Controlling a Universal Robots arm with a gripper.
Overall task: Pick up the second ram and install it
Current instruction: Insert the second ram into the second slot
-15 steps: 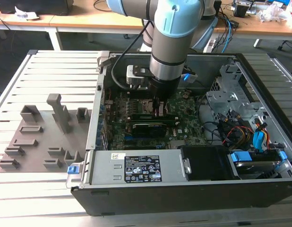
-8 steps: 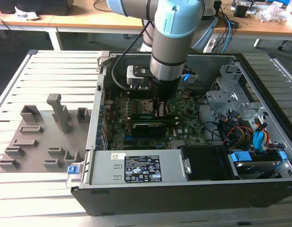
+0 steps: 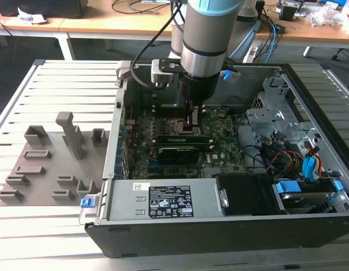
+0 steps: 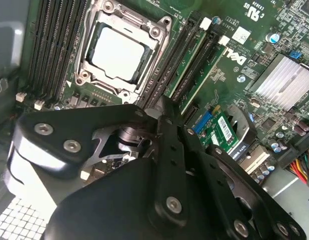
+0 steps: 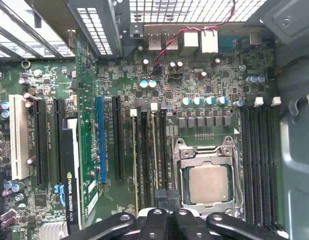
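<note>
Down inside the open case, black metal gripper of angular, bolted links, poised at the memory slots just beside the CPU socket. Directly under its tip, the second ram: a long, thin green board standing on edge in its black slot, with a white latch at the far end. Cannot tell whether clamped on that stick or merely resting against its top edge. Two slots further from the socket, another green stick, parallel and likewise upright.

In the second wrist view, same gripper at the near end of the second ram, with a bare silver square of processor framed in shiny steel just alongside. Finned aluminium heatsink well apart.

In the exterior view, grey and blue arm plunging straight down to the gripper. To the exterior view's left, matte grey plastic holder tray on a slatted metal table.
</note>
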